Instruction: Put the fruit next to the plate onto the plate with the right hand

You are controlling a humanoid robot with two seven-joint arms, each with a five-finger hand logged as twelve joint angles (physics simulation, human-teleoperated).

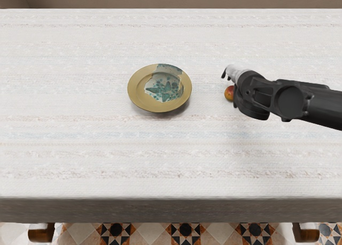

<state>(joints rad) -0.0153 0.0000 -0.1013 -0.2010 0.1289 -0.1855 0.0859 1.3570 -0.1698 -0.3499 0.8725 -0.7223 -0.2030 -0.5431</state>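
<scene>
A round gold-rimmed plate (159,88) with a teal pattern lies on the table, a little left of the middle. To its right, a small red-and-yellow fruit (228,93) rests on the tabletop, apart from the plate. My right hand (239,86) comes in from the right edge on a dark arm and sits right over the fruit, covering its right side. Only the fruit's left part shows. Whether the hand is touching the fruit is hidden from this view. The left arm does not appear.
The pale cloth-covered table (80,138) fills the view, with its front edge low in the picture. Patterned floor tiles and chair tops show below that edge.
</scene>
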